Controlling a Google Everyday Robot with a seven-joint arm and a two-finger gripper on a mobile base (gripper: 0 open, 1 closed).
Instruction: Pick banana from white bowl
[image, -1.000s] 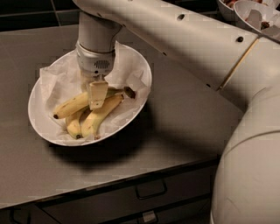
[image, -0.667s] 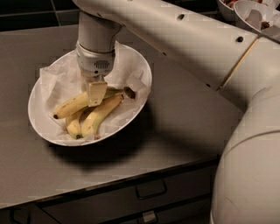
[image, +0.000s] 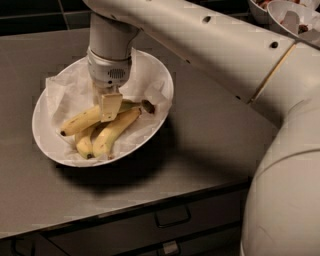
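Observation:
The white bowl (image: 42, 138) sits on the dark counter at the left, lined with crumpled white paper. Three bananas lie in it. The banana (image: 80, 120) is the longest one, lying across the middle with its dark stem tip at the right. My gripper (image: 110, 106) reaches straight down from the arm into the bowl and sits right at this banana's middle, covering part of it. A plumper yellow banana (image: 116, 132) and a shorter one (image: 85, 143) lie just in front of it.
The arm crosses the top of the view, and the robot's white body fills the right side. Two deeper white bowls (image: 295, 15) stand at the back right. The counter's front edge runs above drawers with handles (image: 172, 217).

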